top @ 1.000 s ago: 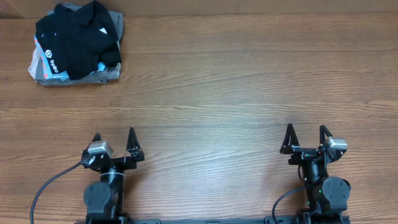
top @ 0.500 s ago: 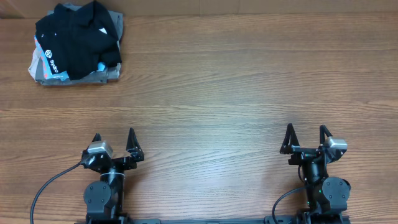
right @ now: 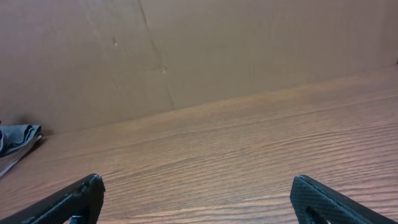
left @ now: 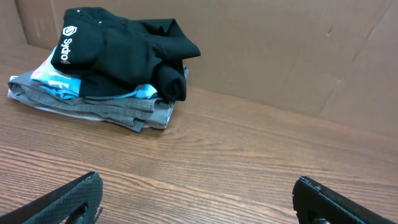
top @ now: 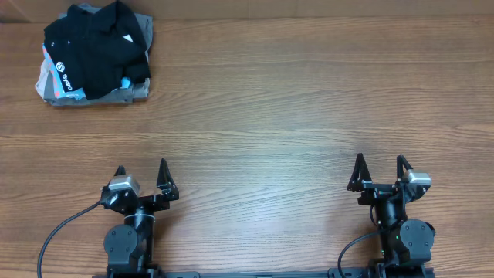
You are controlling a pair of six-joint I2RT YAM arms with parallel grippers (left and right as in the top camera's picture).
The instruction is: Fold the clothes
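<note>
Find the black shirt bunched atop the folded garments at the upper left of the table; hence your left gripper and right gripper stand wide and empty at the lower edge.

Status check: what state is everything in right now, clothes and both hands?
Shirt: crumpled, not folded, lying on top of the pile.
Grey pile: folded, under the shirt.
Left hand: open, empty, clear of the clothes.
Right hand: open, empty, clear of the clothes.
</note>
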